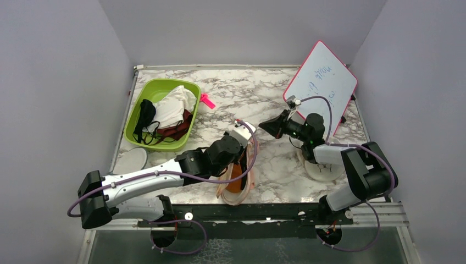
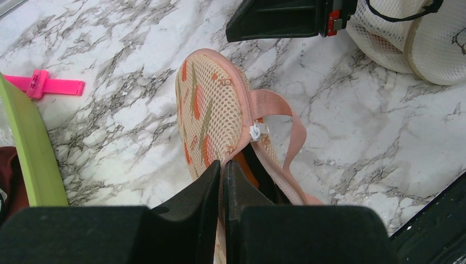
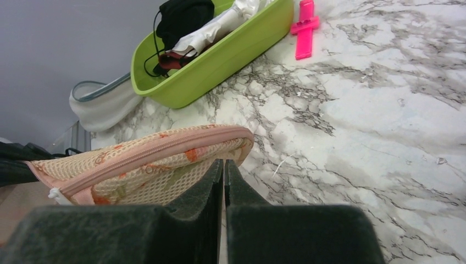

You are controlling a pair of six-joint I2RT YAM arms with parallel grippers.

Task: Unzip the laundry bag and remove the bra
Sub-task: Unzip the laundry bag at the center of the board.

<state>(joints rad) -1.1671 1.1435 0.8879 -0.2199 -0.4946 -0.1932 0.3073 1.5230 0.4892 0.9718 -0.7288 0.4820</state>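
Left gripper (image 2: 224,165): my fingers pinch the pink zipper edging of the laundry bag (image 2: 209,104). The bag is partly unzipped, with its white pull (image 2: 256,132) at mid-edge.

Bra (image 2: 248,168): rust-orange, inside the opening just past my fingertips.

Right gripper (image 3: 224,164): fingers pressed together on nothing, near the bag's rounded far end, apart from it.

Marble table (image 2: 357,126): open to the right.

Green basin (image 3: 220,60): well apart, to the left.

The scene is lit brightly and evenly from above; soft shadows are cast on the table (image 1: 275,165).
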